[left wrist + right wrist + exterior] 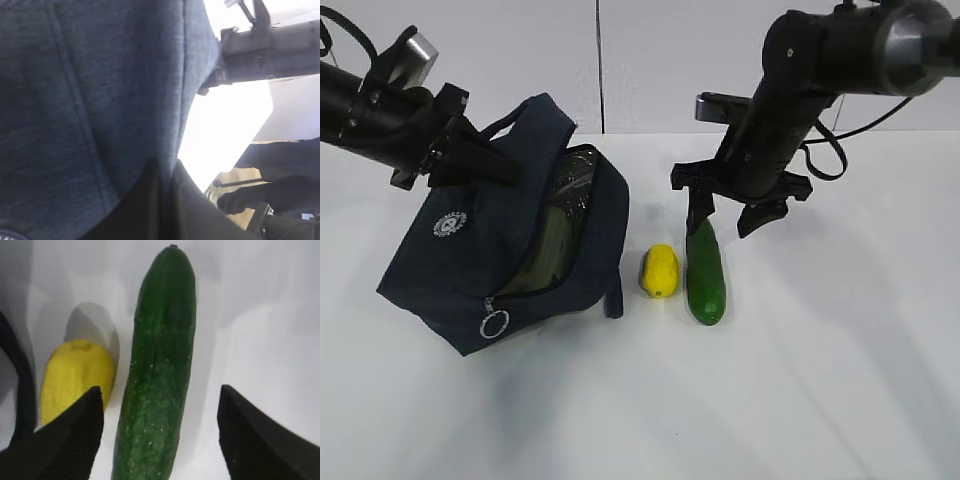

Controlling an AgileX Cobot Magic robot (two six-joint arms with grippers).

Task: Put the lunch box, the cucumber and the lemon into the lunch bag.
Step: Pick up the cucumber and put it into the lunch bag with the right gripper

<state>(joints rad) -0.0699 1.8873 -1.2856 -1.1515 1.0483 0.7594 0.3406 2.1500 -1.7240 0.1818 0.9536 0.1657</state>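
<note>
The navy lunch bag [470, 255] leans on the table at the left with its zipper open. The pale green lunch box [550, 250] shows inside the opening. My left gripper [490, 162] is shut on the bag's upper fabric; in the left wrist view the bag [90, 100] fills the left half of the picture and my left gripper [167, 172] pinches a fold of it. The yellow lemon [660, 270] and the dark green cucumber [705, 272] lie side by side right of the bag. My right gripper [728, 218] hangs open over the cucumber's far end. The cucumber [160, 340] lies between its fingers, untouched, beside the lemon [75, 375].
The bag's silver ring pull [494, 323] hangs at its front lower corner. A dark bag strap [22, 385] curves just left of the lemon. White table [820, 380] stretches to the right and front. The right arm [265, 45] shows past the bag's edge.
</note>
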